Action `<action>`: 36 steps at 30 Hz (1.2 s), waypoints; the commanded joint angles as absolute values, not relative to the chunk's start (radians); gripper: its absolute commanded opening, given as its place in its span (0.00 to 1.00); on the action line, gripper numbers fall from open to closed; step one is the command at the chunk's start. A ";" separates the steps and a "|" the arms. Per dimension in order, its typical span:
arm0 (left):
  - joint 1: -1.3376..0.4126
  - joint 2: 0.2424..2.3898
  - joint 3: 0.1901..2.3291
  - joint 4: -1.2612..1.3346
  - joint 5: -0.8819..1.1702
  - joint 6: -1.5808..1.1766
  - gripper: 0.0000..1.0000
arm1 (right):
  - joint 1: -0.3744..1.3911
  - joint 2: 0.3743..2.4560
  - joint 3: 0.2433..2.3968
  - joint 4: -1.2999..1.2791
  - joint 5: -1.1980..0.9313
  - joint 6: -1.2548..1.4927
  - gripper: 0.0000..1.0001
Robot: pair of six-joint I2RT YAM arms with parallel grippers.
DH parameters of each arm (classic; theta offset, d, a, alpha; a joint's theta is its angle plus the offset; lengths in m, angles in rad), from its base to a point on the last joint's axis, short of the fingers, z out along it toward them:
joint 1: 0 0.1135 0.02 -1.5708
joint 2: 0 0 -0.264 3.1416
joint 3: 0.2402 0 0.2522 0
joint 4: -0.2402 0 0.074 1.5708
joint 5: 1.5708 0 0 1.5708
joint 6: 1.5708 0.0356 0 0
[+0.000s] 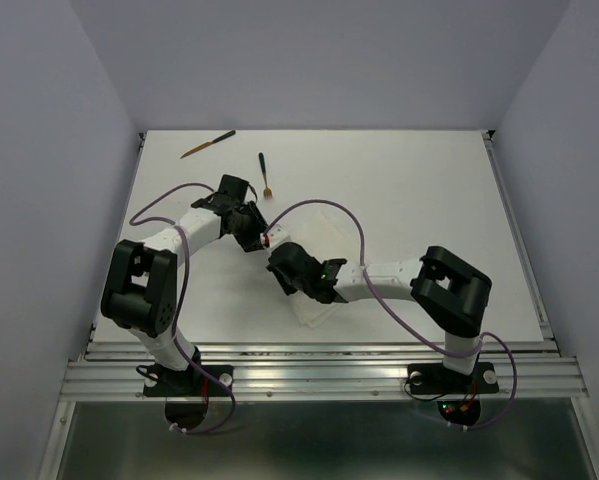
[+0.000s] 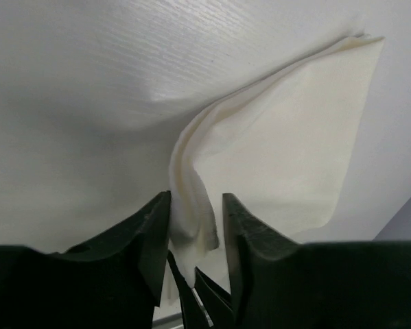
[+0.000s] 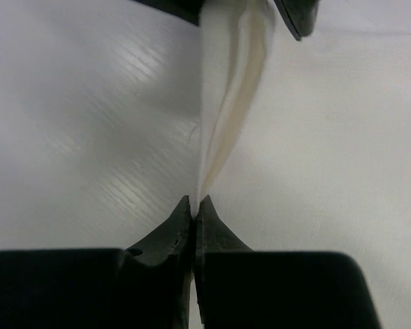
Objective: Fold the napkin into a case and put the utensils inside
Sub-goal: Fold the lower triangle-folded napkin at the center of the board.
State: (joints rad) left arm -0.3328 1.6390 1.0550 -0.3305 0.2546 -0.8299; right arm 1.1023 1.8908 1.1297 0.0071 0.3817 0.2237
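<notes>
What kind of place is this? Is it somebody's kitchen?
Probably a robot lab booth, not a kitchen: plain walls box in a white table, two arms are bolted to a metal rail, and purple cables trail off them.

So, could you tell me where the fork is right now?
In the top view, the fork lies left of centre, just beyond the left claw and right of the knife.

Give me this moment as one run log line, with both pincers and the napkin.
left pincer: open around napkin fold | right pincer: shut on napkin edge | utensils: on table beyond both pincers, untouched
</notes>
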 commanded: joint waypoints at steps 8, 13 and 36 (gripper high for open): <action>-0.282 1.548 1.097 -0.380 0.229 -0.674 0.80 | 0.980 1.770 1.138 0.046 -0.089 0.354 0.01; -0.256 1.505 1.094 -0.400 0.230 -0.624 0.81 | 0.927 1.805 1.155 0.063 -0.256 0.411 0.01; -0.233 1.354 0.851 -0.379 0.212 -0.604 0.00 | 0.706 1.976 1.170 0.282 -0.865 0.626 0.01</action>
